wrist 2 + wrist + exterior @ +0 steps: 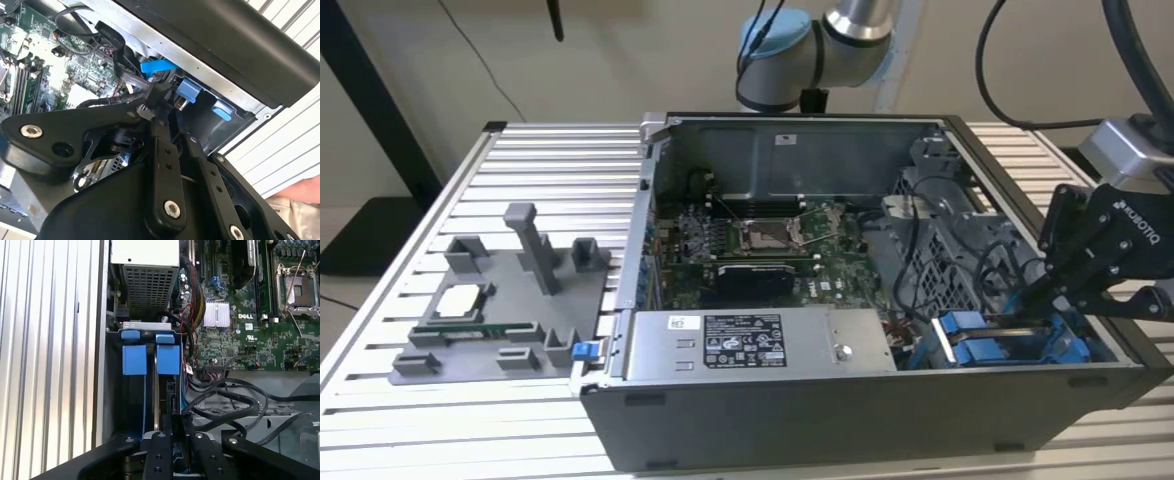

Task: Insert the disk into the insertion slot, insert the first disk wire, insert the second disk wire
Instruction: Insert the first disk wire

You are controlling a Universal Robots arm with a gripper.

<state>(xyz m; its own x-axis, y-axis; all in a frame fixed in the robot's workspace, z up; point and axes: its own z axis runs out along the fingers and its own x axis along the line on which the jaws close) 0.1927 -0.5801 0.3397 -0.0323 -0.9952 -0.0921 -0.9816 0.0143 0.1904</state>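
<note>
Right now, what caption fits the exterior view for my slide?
Gripper at the blue-framed disk in the corner of an open computer case.

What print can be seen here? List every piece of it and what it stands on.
White label on the power-supply box: dense print, too small to read.
Small sticker on the back wall of the case: too small to read.
Body of the gripper: white lettering, a maker's mark, not quoted.
Motherboard: white maker's mark beside the heatsink, not quoted.
</note>
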